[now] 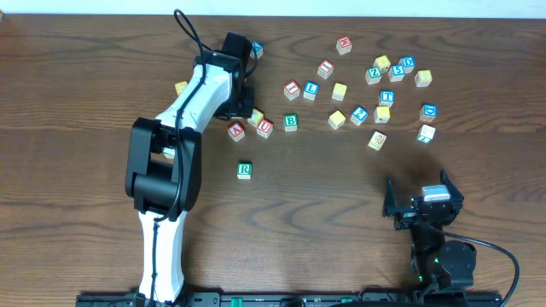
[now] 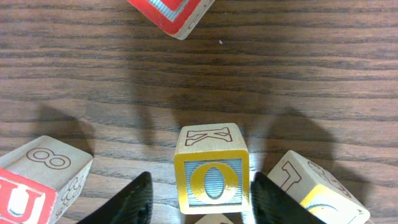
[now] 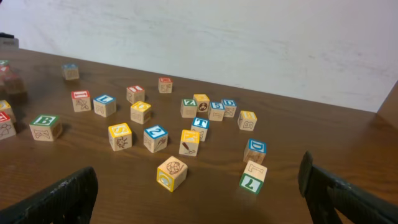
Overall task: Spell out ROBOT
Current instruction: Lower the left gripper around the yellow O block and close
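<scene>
Yellow O cube [image 2: 212, 180]: on the tabletop [image 2: 298, 74], between the left jaws.
Left jaws: released, straddling the cube, with a gap on one side.
Green R cube [image 1: 245, 170]: alone, mid-tabletop.
Green B cube [image 1: 291, 122]: beside red U cube [image 1: 265, 128].
Blue T cube [image 1: 386, 96]: in the right cluster.
Right jaws: spread wide, empty.

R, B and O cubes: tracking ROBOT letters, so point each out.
Green R cube [image 1: 244, 170]: overhead view, lettered top face.
Green B cube [image 1: 291, 122]: overhead view, lettered top face.
Yellow O cube [image 2: 213, 180]: left wrist view, O face.
</scene>
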### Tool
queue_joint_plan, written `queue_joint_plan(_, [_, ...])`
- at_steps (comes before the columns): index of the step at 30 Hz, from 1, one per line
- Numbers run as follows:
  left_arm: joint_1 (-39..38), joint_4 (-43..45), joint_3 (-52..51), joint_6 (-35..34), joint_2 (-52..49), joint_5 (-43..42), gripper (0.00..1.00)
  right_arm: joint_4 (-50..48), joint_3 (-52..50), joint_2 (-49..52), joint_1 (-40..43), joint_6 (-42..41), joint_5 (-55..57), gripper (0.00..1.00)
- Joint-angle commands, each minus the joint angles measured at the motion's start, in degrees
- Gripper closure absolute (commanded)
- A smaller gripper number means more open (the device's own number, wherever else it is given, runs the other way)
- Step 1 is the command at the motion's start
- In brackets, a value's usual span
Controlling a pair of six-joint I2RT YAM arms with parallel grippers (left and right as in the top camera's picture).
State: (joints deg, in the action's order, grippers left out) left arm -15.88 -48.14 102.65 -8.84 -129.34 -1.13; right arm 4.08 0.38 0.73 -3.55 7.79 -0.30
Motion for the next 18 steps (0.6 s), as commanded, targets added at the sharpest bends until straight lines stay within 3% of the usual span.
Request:
queue_joint_plan(1, [0.22, -0.15, -0.24, 0.22, -0.87, 0.74, 0.56, 0.24, -0.07, -0.07, 0.35, -0.44, -0.28, 0.01])
queue_joint_plan(18, [0.22, 0.31, -0.24, 0.22, -0.87, 0.74, 0.71, 0.24, -0.07, -0.07, 0.35, -0.44, -0.28, 0.01])
